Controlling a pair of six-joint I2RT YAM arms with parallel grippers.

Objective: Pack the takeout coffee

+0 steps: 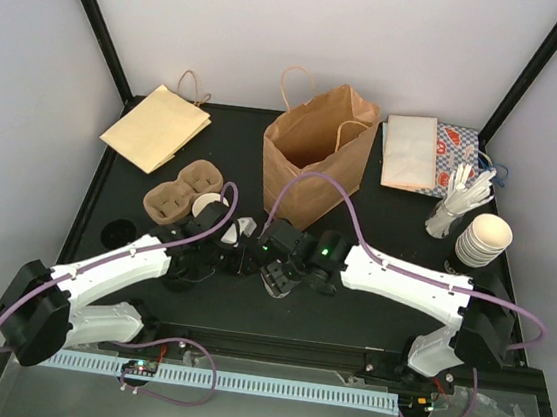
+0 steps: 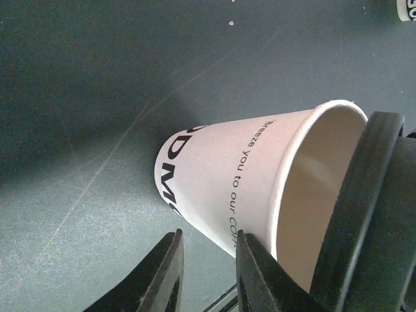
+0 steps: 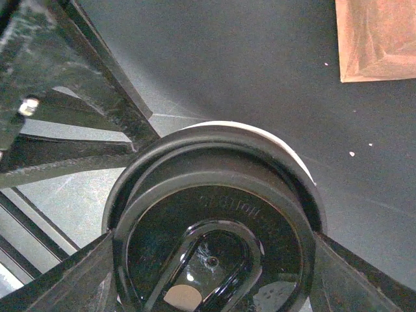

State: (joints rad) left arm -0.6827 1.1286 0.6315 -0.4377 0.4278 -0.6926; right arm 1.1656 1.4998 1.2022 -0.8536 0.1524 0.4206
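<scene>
Two sets of jaws meet over the middle of the desk [image 1: 397, 227], just in front of the open brown bag [image 1: 317, 153], and the cup [image 2: 221, 182] is held up between them. It is tipped on its side above the dark surface, with its mouth turned toward a black lid [image 3: 214, 221]. The right jaws are spread wide and clamp that lid, one finger [image 3: 65, 279] on each side of its rim. From the right wrist only a white sliver of the cup's rim shows behind the lid's top edge. From the left wrist the lid stands slanted right at the mouth, not seated, and the cream inside shows beside it. The left jaws stand a narrow gap apart. The cup's lower flank crosses their fingertips [image 2: 257, 260], but I cannot tell whether they pinch it. The cup is white paper, tapered toward its base, with a rolled rim. Large black letters sit near the base and a small printed line runs along its side.
</scene>
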